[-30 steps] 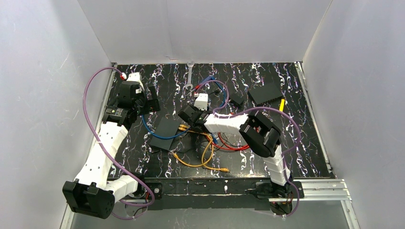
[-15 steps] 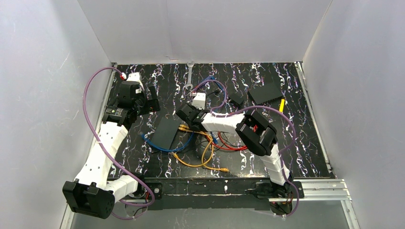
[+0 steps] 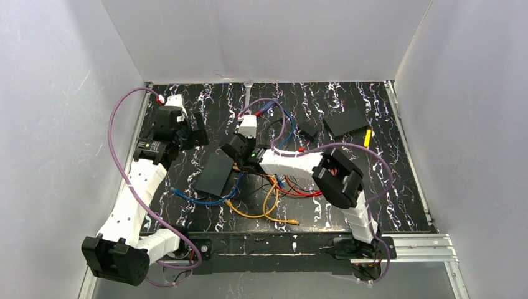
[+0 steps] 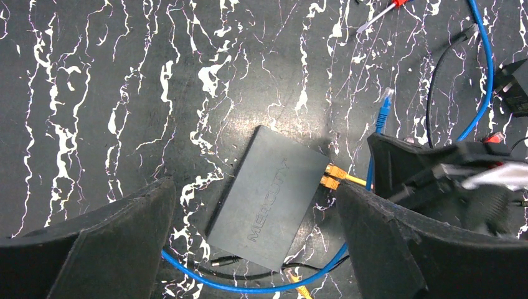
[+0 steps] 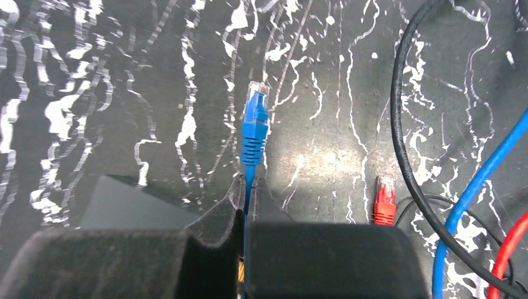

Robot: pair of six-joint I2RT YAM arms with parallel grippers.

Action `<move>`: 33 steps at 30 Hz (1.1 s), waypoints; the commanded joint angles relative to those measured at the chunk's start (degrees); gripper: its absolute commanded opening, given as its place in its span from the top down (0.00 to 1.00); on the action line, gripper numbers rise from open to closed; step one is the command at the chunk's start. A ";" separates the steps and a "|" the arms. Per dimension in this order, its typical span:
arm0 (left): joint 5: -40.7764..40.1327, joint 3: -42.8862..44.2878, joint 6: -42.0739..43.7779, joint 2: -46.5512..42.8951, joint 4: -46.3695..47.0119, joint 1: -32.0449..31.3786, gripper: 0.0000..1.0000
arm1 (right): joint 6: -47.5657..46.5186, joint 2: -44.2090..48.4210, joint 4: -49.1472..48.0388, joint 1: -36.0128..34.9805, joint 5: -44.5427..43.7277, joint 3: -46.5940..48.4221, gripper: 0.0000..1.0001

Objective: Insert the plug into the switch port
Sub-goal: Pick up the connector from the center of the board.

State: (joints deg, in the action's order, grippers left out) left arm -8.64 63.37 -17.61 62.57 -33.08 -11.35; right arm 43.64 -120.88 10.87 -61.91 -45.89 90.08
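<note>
On the marbled tabletop (image 3: 405, 187), left of centre, the switch (image 4: 264, 190) lying flat, port edge toward the right arm. Near it the left pincer (image 3: 200, 132), wide open, holding nothing. Just beside the port edge the right pincer (image 5: 247, 187), closed tight on the blue cable, with the blue plug (image 5: 255, 121) sticking out ahead and pointing away from the switch. Two orange plugs (image 4: 331, 176) already seated. Seems to be just after the handover, the left pincer having let go of the blue cable.
</note>
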 commanded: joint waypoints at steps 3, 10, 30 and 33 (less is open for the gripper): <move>-1.03 0.70 -0.11 -1.15 -0.58 0.47 0.01 | -9.28 12.99 -11.05 -0.76 -9.07 -6.56 0.99; -0.72 0.59 -0.07 -1.19 -0.48 0.46 0.01 | -12.72 25.57 -14.96 1.86 -6.93 -19.49 0.99; 1.76 0.43 -0.17 0.14 -0.12 0.46 0.01 | -23.01 55.50 -26.95 25.01 7.70 -60.68 0.91; 1.96 0.43 -0.16 0.22 -0.05 0.50 0.01 | -22.43 52.67 -24.65 25.58 7.52 -60.46 0.88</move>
State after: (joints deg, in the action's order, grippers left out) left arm -7.42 63.37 -17.63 62.61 -33.04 -11.31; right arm 22.11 -65.69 -12.45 -37.06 -39.97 29.63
